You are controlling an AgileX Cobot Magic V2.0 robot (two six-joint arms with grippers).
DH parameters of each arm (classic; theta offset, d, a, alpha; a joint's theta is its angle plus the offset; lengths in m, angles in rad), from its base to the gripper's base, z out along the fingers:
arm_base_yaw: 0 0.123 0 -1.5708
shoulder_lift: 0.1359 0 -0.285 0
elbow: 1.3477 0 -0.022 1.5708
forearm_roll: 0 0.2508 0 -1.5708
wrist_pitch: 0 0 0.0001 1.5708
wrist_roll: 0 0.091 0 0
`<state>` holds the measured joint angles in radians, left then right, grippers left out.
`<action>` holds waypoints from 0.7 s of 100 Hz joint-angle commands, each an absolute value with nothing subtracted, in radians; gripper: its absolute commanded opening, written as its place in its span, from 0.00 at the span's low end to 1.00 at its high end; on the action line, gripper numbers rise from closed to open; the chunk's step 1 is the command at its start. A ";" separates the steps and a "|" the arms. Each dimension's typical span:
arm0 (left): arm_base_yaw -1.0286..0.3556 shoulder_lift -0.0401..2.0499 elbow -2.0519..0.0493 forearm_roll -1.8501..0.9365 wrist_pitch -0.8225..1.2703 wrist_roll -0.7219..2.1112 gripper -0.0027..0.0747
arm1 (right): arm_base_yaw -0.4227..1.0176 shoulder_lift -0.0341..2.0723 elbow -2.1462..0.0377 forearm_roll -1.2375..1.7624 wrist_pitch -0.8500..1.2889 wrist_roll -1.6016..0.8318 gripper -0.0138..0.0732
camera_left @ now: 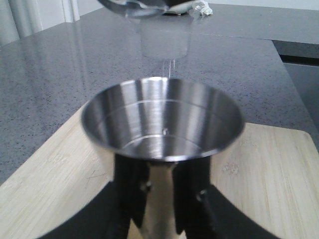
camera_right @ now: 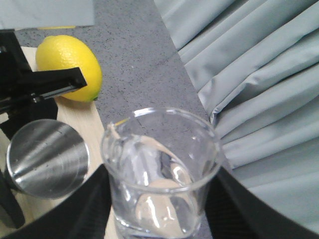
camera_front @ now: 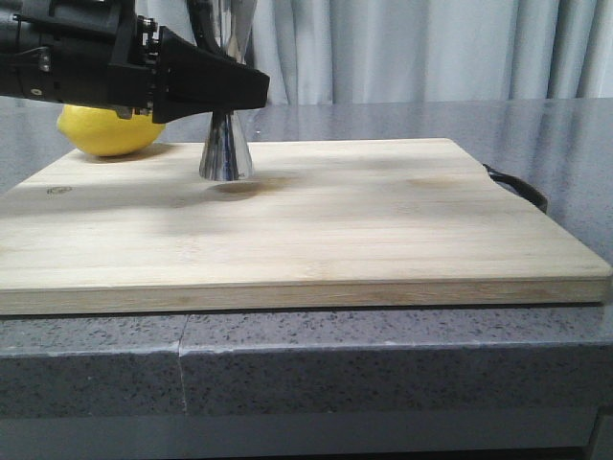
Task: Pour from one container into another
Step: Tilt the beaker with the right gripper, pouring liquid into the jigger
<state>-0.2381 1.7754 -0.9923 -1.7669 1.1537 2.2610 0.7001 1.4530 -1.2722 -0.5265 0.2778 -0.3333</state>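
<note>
My left gripper (camera_front: 230,92) is shut on the narrow waist of the steel jigger (camera_front: 226,149), which stands upright and seems to hang just above the cutting board (camera_front: 383,220). In the left wrist view the black fingers (camera_left: 132,191) clamp below the jigger's open cup (camera_left: 162,124). The clear glass beaker (camera_left: 142,6) is tilted above and beyond the cup, and a few thin clear streaks show under it. My right gripper (camera_right: 162,209) is shut on the beaker (camera_right: 162,169), whose spout points toward the jigger (camera_right: 47,157). The beaker is out of the front view.
A yellow lemon (camera_front: 110,132) lies at the board's far left corner, just behind my left gripper; in the right wrist view the lemon (camera_right: 70,67) sits by the grey stone counter (camera_right: 134,59). Curtains (camera_front: 431,48) hang behind. A dark strap (camera_front: 522,187) sticks out at the board's right.
</note>
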 commanded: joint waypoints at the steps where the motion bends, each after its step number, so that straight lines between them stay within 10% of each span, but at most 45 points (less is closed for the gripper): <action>1: -0.246 1.739 -1.022 -1.841 1.279 2.265 0.28 | 0.701 1.416 -1.310 -0.584 0.198 -0.341 0.49; 70: -0.246 1.739 -1.050 -1.841 1.279 2.265 0.28 | 0.701 1.416 -1.310 -0.775 0.177 -0.341 0.49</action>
